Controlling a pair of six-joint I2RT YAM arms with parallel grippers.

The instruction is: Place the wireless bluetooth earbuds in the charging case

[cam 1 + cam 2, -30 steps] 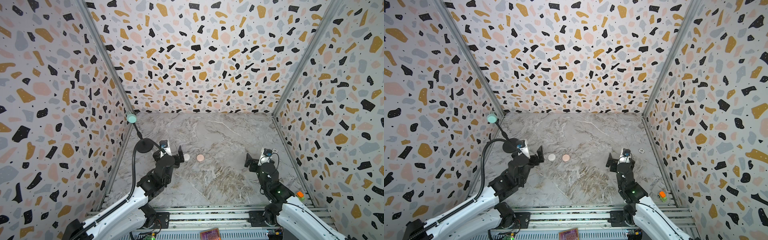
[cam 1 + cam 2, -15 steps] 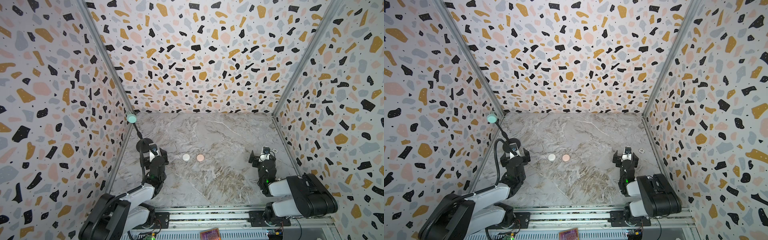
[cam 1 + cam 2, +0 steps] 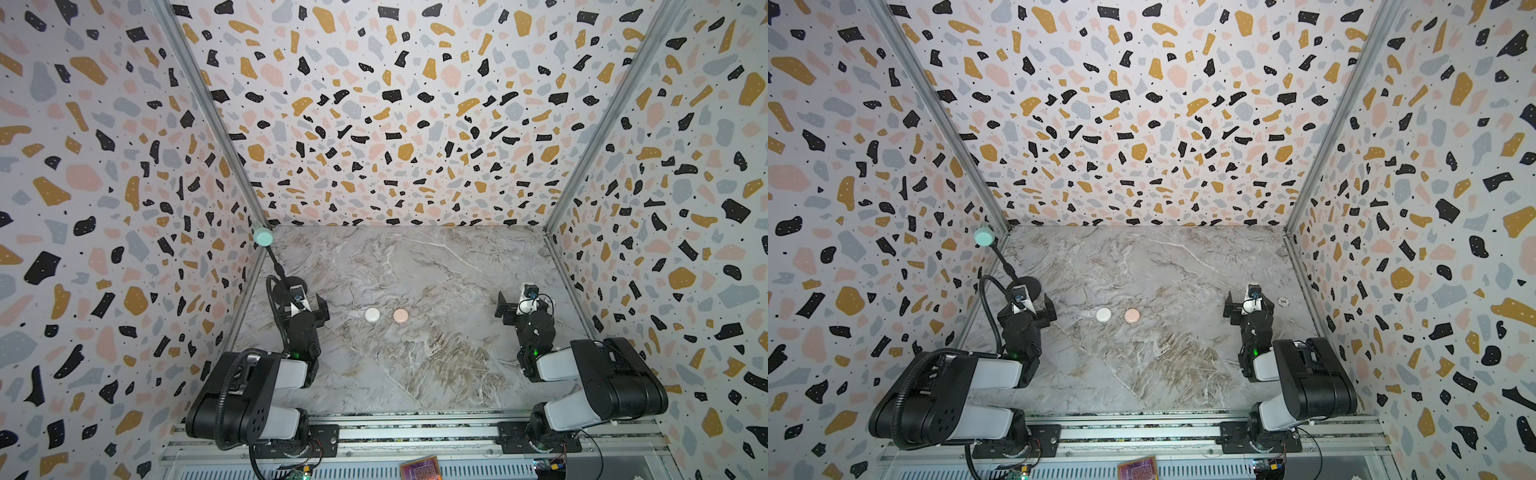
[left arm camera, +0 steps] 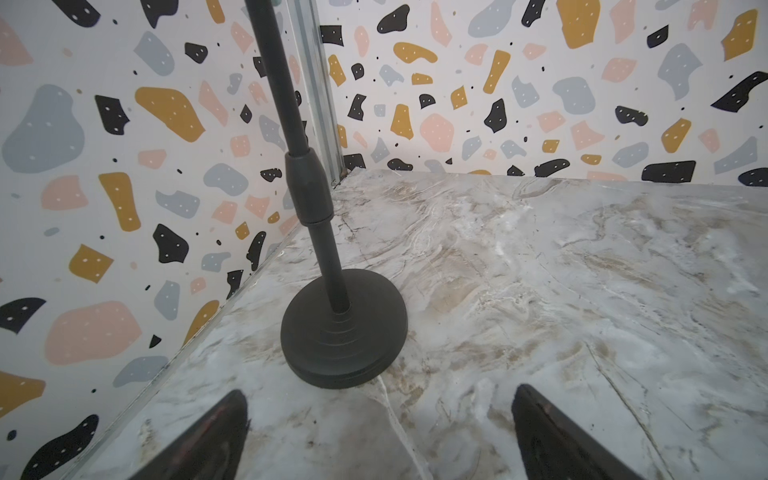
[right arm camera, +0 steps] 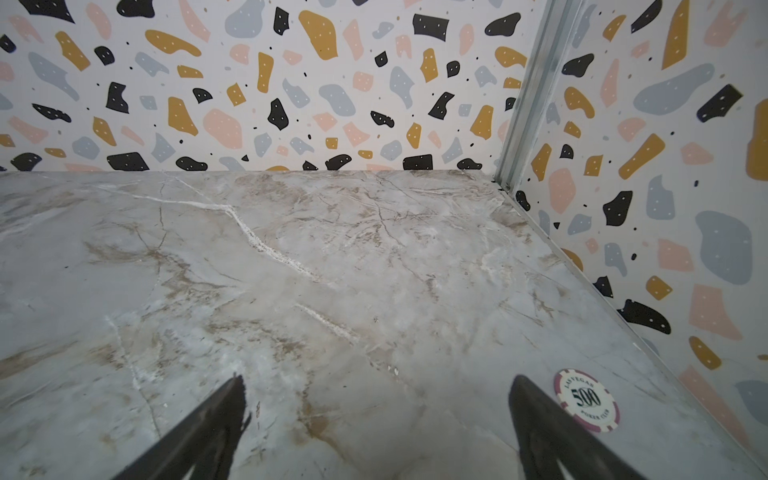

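Two round charging cases lie shut side by side mid-table in both top views, a white case (image 3: pixel 372 314) (image 3: pixel 1103 314) and a pink case (image 3: pixel 400 316) (image 3: pixel 1131 316). The wireless bluetooth earbuds are out of view. My left gripper (image 3: pixel 300 306) (image 3: pixel 1027 309) (image 4: pixel 380 415) stands open and empty left of the white case, facing the back left corner. My right gripper (image 3: pixel 523 307) (image 3: pixel 1249 309) (image 5: pixel 376 407) is open and empty near the right wall, well right of the pink case. Neither wrist view shows the cases.
A black stand with a round base (image 4: pixel 345 332) (image 3: pixel 291 286) and a mint-green head (image 3: pixel 262 237) rises just beyond my left gripper. A poker chip (image 5: pixel 587 401) (image 3: pixel 1283 300) lies beside my right gripper's outer finger. Patterned walls close in three sides; a metal rail (image 3: pixel 415 432) runs along the front.
Both arms have folded back toward the front rail. My left gripper has drawn away from the white case to the left. Both cases lie where they were.
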